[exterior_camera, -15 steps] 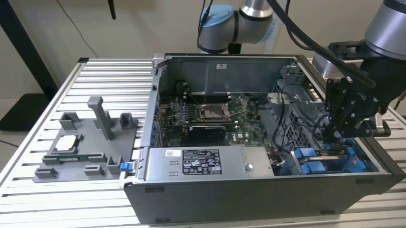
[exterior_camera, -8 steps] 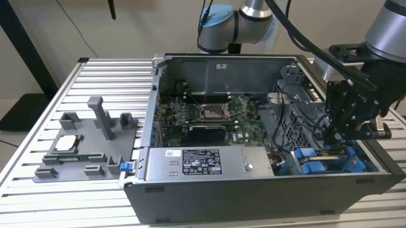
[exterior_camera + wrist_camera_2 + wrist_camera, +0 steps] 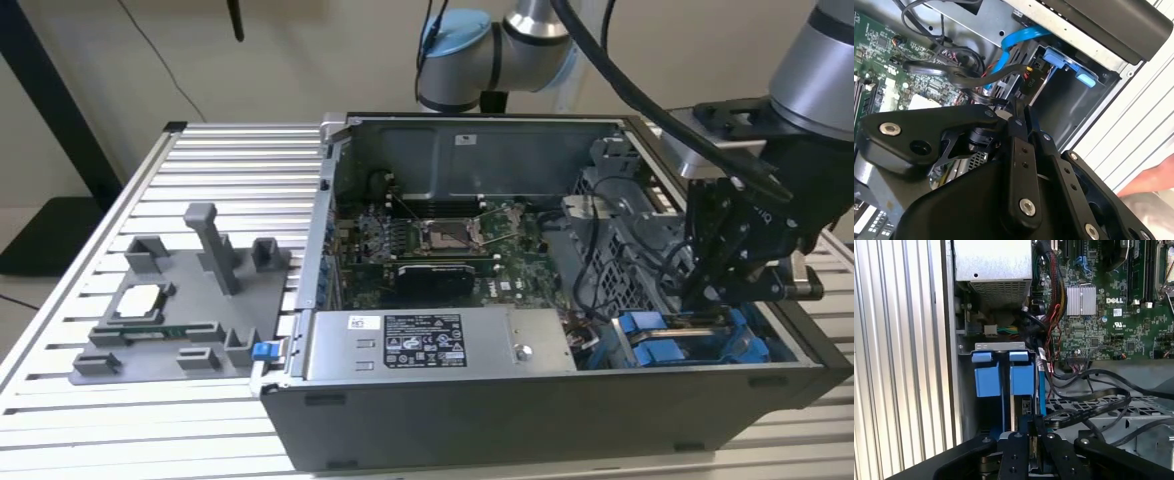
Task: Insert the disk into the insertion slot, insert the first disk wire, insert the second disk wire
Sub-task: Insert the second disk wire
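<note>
1. Clearly the gripper (image 3: 738, 290) hangs low over the insertion slot (image 3: 1002, 371) at the case's (image 3: 534, 420) near corner on the exterior view's right; its fingers (image 3: 1035, 432) look pinched narrow on a black wire (image 3: 989, 76) — probably for plugging it in.
2. Blue-framed, the disk (image 3: 1013, 405) seems seated upright in the slot — edge-on, blue tabs showing; a blue cable (image 3: 1014, 42) runs beside it.

The disk (image 3: 1016, 385), edged by its bright blue carrier, stands on edge inside the insertion slot (image 3: 999, 346), a grey metal bay with blue tabs, at the computer case's front corner.
</note>
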Tool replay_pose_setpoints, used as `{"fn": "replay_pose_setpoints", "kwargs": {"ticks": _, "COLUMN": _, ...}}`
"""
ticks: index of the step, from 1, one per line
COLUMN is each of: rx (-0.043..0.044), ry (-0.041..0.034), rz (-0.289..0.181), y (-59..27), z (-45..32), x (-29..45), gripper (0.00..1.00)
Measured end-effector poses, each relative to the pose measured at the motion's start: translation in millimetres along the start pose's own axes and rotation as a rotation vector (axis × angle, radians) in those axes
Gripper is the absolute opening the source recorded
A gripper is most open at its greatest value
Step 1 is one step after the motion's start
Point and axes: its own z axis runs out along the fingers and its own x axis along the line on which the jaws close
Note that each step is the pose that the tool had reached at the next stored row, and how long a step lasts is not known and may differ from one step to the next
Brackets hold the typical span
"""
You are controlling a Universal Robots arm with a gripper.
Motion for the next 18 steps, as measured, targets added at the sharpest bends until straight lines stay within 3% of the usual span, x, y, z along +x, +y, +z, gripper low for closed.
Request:
{"fn": "replay_pose_setpoints", "kwargs": {"ticks": 14, "rx": -0.0001, "ry": -0.0029, "rz": 0.001, "y": -1.9, "z": 6.6, "x": 0.0, "gripper": 0.0}}
{"fn": "replay_pose_setpoints", "kwargs": {"ticks": 18, "rx": -0.0007, "ry": -0.0138, "rz": 0.001, "y": -1.9, "z": 7.5, "x": 0.0, "gripper": 0.0}}
